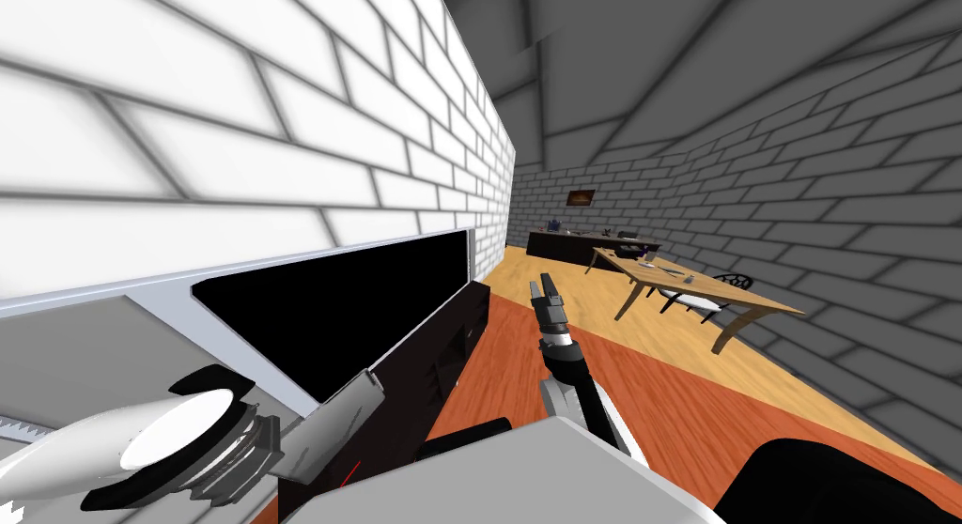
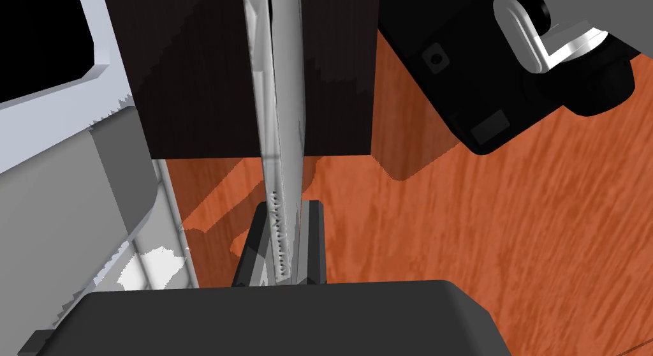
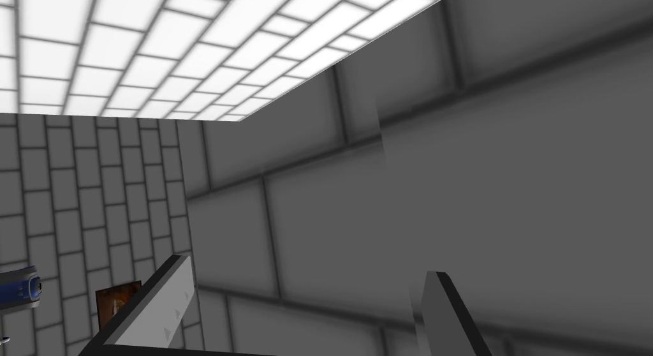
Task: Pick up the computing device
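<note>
Fingers [image 2: 268, 116] of the left hand [image 1: 368, 385] are closed on a thin grey slab, the computing device. They point along the front of a dark cabinet [image 1: 442, 359], and the slab is cut off at the edge of the left wrist view. The cabinet stands against a white brick wall [image 1: 282, 124], under a grey-framed black area [image 1: 338, 312], with red-orange floor [image 1: 601, 359] beside it.

The right hand [image 1: 545, 285] is raised over the floor, just off the cabinet's far end. Its fingers [image 3: 162, 301] stand wide apart and hold nothing.

Well apart from the cabinet, across the floor, stands a wooden bench [image 1: 742, 307] with a chair [image 1: 700, 300] behind it. A few small grey things [image 1: 648, 263] lie on the bench, too small to name.

Farther off, beyond the cabinet's end, a long dark sideboard [image 1: 573, 244] runs along the grey back wall. The objects on it are only dark and blue specks. A small picture [image 1: 581, 197] hangs above it.
</note>
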Motion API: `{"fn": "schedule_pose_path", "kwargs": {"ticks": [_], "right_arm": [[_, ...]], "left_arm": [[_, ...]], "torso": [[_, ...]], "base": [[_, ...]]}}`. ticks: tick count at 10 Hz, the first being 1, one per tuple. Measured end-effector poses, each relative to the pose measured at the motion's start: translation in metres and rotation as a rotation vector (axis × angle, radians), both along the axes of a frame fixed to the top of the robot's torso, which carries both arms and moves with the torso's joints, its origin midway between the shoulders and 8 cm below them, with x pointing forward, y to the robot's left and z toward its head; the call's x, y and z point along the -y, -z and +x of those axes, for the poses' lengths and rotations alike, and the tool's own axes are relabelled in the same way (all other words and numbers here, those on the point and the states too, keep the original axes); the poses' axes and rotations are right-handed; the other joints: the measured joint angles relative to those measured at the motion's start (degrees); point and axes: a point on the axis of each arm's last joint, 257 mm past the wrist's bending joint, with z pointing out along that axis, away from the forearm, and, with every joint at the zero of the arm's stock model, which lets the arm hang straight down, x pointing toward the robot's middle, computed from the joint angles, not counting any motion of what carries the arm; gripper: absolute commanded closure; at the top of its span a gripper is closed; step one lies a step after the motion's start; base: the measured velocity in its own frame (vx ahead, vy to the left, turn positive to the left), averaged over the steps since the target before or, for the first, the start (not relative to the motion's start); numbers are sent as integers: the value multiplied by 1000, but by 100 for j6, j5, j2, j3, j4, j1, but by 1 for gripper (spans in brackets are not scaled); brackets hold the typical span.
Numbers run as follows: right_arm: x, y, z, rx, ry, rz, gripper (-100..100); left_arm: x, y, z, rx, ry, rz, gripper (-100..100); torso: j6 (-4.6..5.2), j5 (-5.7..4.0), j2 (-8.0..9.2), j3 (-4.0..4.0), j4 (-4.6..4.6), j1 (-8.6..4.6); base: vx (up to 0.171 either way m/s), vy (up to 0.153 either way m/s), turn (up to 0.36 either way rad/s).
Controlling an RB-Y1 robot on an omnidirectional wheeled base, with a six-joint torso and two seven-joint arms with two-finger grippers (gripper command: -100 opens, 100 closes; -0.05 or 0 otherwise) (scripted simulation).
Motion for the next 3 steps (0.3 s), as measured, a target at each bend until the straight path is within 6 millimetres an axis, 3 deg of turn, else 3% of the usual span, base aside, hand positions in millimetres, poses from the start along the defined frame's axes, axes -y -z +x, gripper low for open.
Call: {"fn": "schedule_pose_path", "kwargs": {"ticks": [2, 3], "right_arm": [[0, 0, 0, 0, 0, 0, 0], [0, 0, 0, 0, 0, 0, 0]], "left_arm": [[4, -15, 1, 3, 8, 2, 100], [4, -16, 1, 2, 8, 3, 0]], "torso": [[-2, -2, 0, 0, 1, 4], [0, 2, -1, -1, -2, 4]], "base": [[7, 15, 29], [0, 0, 0]]}}
